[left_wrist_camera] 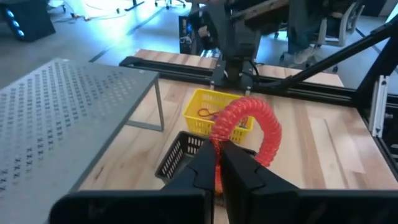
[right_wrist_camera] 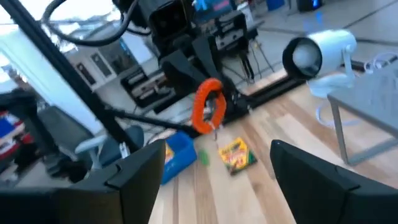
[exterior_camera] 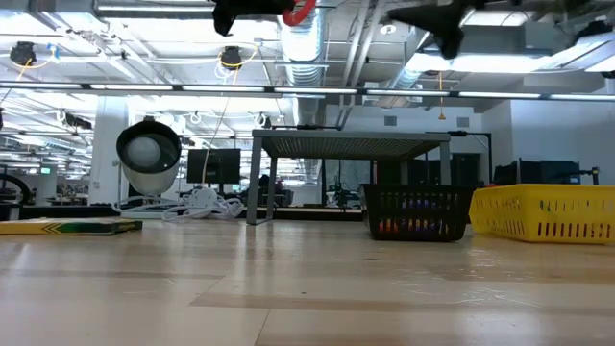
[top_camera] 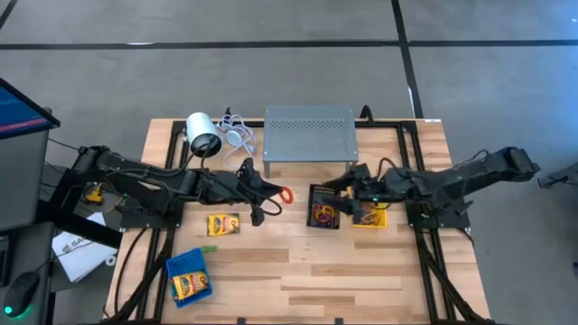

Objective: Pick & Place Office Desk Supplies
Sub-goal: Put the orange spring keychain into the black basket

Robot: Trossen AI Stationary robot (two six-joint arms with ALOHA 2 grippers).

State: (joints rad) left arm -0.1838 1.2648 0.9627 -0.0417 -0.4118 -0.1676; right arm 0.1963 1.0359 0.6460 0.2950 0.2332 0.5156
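My left gripper [top_camera: 269,195] is up in the air over the table's middle, shut on a red coiled rubber loop [left_wrist_camera: 247,129]; the low view shows the red loop [exterior_camera: 300,12] high above the table. The black bin [top_camera: 323,208], with coloured bands inside, and the yellow bin [top_camera: 368,218] stand just right of it. My right gripper [right_wrist_camera: 230,186] is open and hovers above these two bins [top_camera: 358,193]. One yellow crayon box [top_camera: 223,224] lies flat on the table. Another lies in the blue bin [top_camera: 188,275] near the front left. My left gripper pinches the red loop between its two fingers [left_wrist_camera: 205,167] at one spot on the ring's edge [left_wrist_camera: 219,142]. The rest of the ring stands out past the fingertips toward the table's right. The loop is lifted clear of the table.
A grey perforated metal stand [top_camera: 309,133] is at the far middle, with a white cylinder [top_camera: 203,135] and its white cable [top_camera: 237,134] to its left. Bare wood lies along the near edge [top_camera: 316,280]. Black rails [top_camera: 424,262] frame the table's sides.
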